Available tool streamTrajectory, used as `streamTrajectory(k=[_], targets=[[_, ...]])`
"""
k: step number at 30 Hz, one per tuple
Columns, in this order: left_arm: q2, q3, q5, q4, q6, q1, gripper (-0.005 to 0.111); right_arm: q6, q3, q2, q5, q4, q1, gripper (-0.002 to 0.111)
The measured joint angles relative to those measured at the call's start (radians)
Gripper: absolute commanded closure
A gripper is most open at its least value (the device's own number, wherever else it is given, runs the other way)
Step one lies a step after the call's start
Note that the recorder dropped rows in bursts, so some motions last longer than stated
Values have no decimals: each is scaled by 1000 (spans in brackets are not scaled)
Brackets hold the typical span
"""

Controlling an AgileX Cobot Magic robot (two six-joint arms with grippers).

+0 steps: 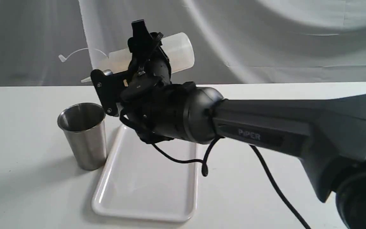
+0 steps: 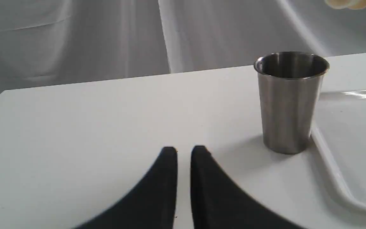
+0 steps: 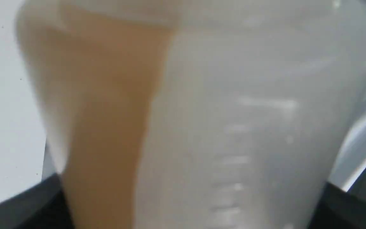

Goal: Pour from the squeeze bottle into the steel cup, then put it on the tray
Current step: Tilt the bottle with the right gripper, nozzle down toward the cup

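My right gripper (image 1: pixel 141 57) is shut on the squeeze bottle (image 1: pixel 180 52), held in the air and tipped almost flat. Its cone nozzle (image 1: pixel 86 79) points left and slightly down, above and just behind the steel cup (image 1: pixel 84 136); the cap strap (image 1: pixel 75 52) curls out to the left. The right wrist view is filled by the translucent bottle (image 3: pixel 233 111) with amber liquid (image 3: pixel 106 111) pooled along one side. No stream is visible. The cup (image 2: pixel 289 105) stands upright beside the white tray's (image 1: pixel 145 187) left rim. My left gripper (image 2: pixel 184 151) hovers well above the table, shut and holding nothing.
The right arm's forearm (image 1: pixel 297 127) and its dangling black cable (image 1: pixel 202 162) stretch over the tray's right side. Grey cloth (image 1: pixel 265 38) hangs behind the white table (image 1: pixel 21 190). The tray's rim (image 2: pixel 332 171) lies close to the cup's base.
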Motion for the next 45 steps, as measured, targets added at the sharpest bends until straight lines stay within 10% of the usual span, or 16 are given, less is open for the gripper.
streamTrajectory(k=[45], targets=[[0,0,18,0,0,0,98,-266,0,0,37,-7,0,108]])
